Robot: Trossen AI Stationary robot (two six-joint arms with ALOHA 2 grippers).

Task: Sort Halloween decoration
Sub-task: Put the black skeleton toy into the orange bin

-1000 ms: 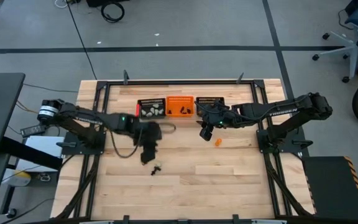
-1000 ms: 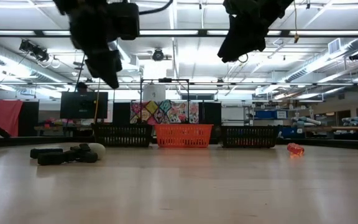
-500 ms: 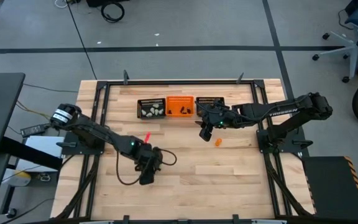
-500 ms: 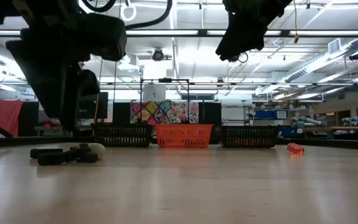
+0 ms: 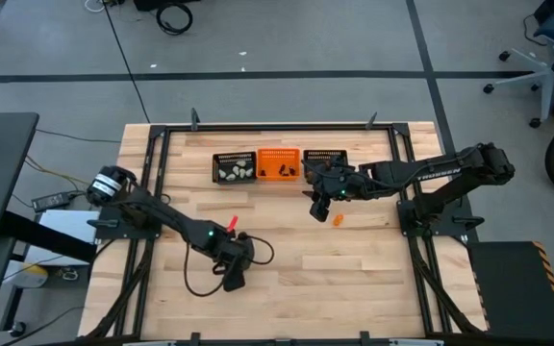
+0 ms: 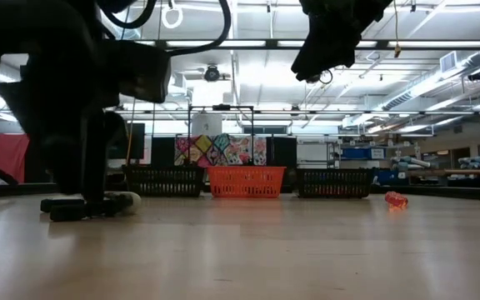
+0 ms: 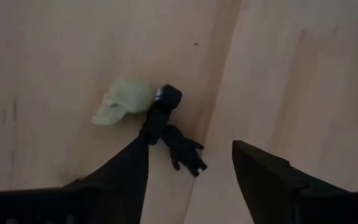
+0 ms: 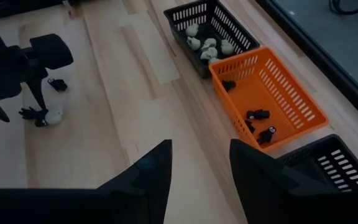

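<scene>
left gripper [image 7: 188, 180] low over the table with fingers apart, black trinket [image 7: 173, 140] lying between them, long axis running away from the wrist, pale skull [image 7: 120, 102] touching its far end; right gripper [image 8: 197, 168] open, well apart.

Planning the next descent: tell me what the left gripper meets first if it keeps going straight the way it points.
Likely the black trinket lying between the open left gripper fingers, with the pale skull just beyond one finger; then the table. Depth is hard to judge.
</scene>
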